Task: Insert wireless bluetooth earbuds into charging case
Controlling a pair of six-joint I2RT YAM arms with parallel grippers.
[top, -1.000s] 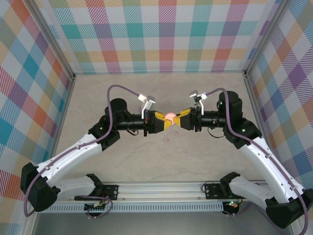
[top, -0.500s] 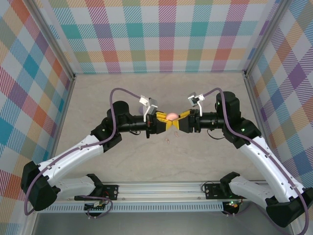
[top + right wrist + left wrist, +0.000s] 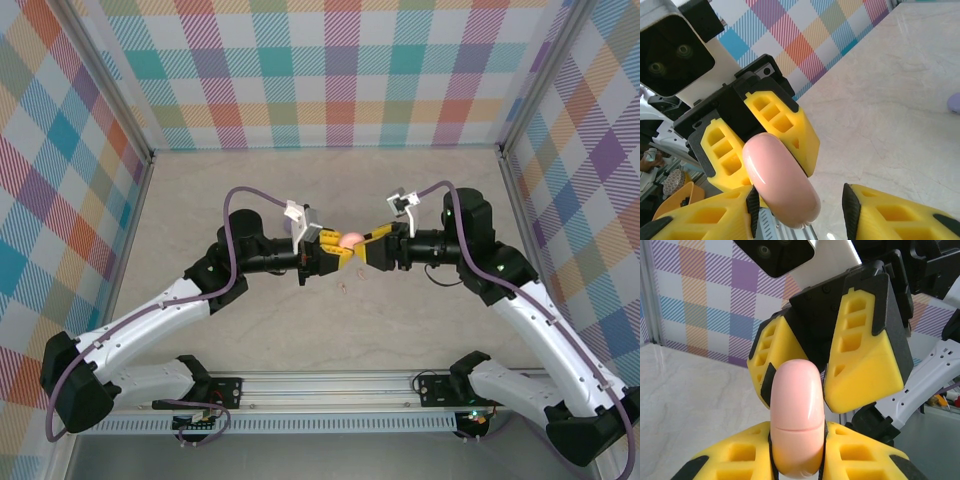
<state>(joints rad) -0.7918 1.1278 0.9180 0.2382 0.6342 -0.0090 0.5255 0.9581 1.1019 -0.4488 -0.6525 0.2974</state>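
Top external view: left gripper (image 3: 336, 247) and right gripper (image 3: 364, 243) meet tip to tip above the middle of the table (image 3: 250, 190).

Item 1, pink charging case (image 3: 350, 239): rounded capsule with a seam around its body, lid closed. It is held in the air between the two grippers, off the table.

Item 2, left gripper: yellow fingers clenched on the lower half of the case, one on each side.

Item 3, right gripper: released, jaws parted wider than the case. One finger (image 3: 705, 217) sits just beside the case and the other finger (image 3: 900, 212) stands apart from it.

Item 4, tiny pale earbud (image 3: 343, 288): on the table just near of the grippers, too small to detail.
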